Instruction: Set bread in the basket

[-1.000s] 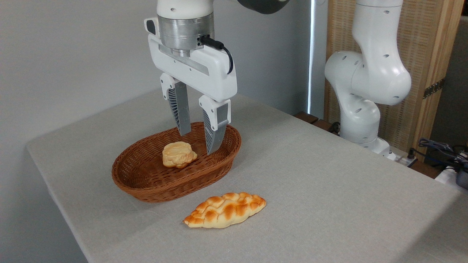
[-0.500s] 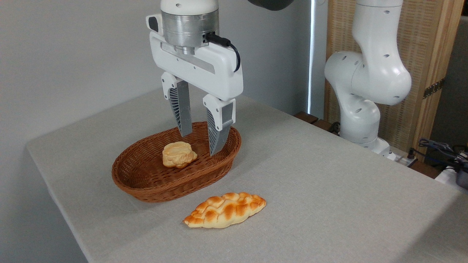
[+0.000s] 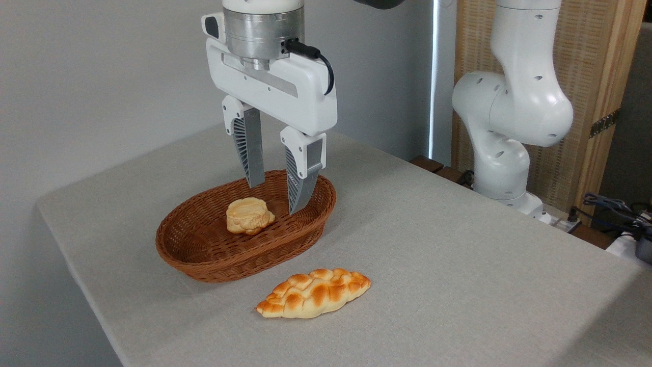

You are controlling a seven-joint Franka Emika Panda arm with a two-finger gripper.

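Note:
The bread (image 3: pixel 313 293), a braided golden loaf with pointed ends, lies on the grey table in front of and to the right of the basket. The basket (image 3: pixel 204 265) is an oval brown wicker one near the table's left side. My gripper (image 3: pixel 275 198) hangs open above the basket's back right part, its fingertips (image 3: pixel 296 204) well over the rim height, nothing between them. It is well behind and above the bread.
A small pale round bun (image 3: pixel 248 215) sits inside the basket. The arm's white base (image 3: pixel 509 127) stands at the back right of the table, with cables (image 3: pixel 611 209) beyond it. The table's left edge is close to the basket.
The gripper has risen slightly and shifted a little right above the basket, staying open. The bread, bun and basket have not moved.

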